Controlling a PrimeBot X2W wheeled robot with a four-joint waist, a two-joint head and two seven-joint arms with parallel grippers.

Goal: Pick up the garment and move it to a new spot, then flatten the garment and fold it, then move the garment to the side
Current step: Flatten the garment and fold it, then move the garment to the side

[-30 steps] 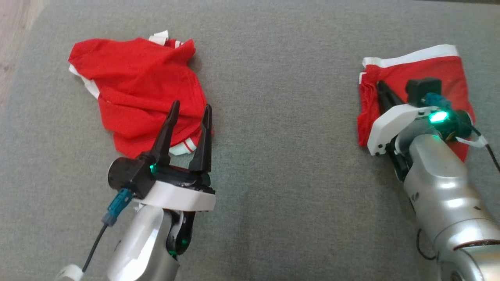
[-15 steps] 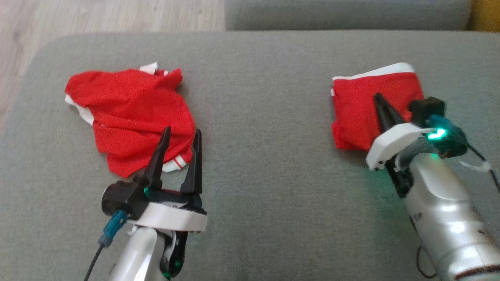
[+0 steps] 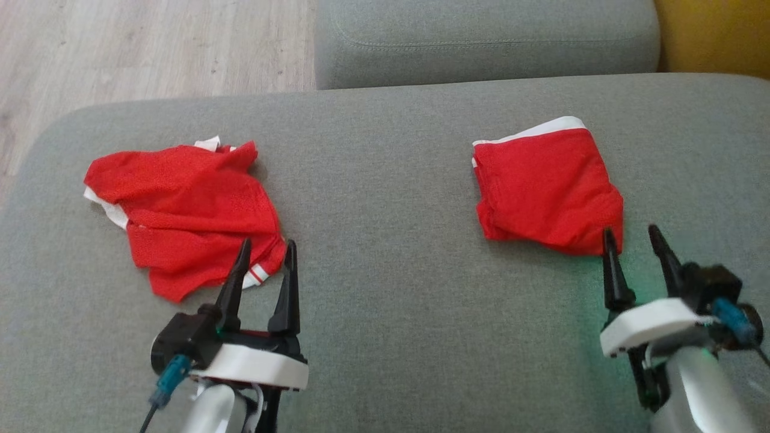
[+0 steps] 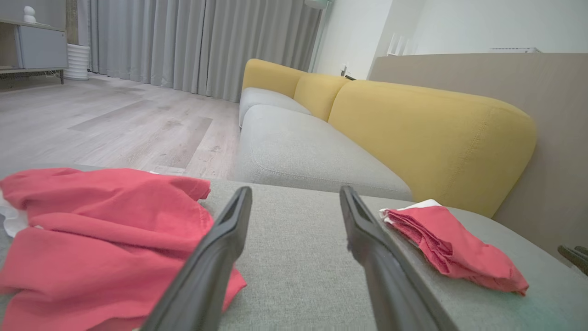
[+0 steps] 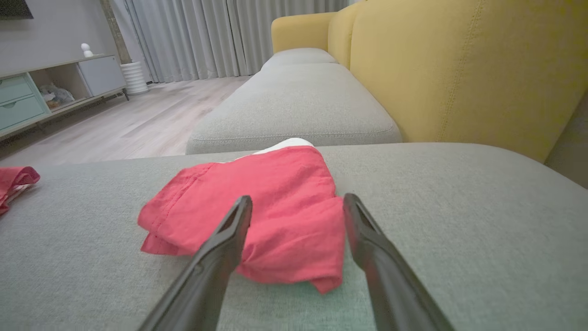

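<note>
2 gaping, empty: left claw (image 3: 268, 242), right claw (image 3: 630, 230); folded garment (image 3: 544, 186), white band (image 3: 529, 131) pointing away.

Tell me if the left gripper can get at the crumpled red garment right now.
Probably yes: the left gripper is open, fingertips at the near edge of the crumpled red garment, and nothing lies between them.

Just beyond the right fingers (image 3: 612, 273), which are matt dark plastic, the folded garment (image 3: 544, 186) is thin red cloth with a white band. The couch (image 3: 385, 313) beneath is coarse grey weave.
</note>
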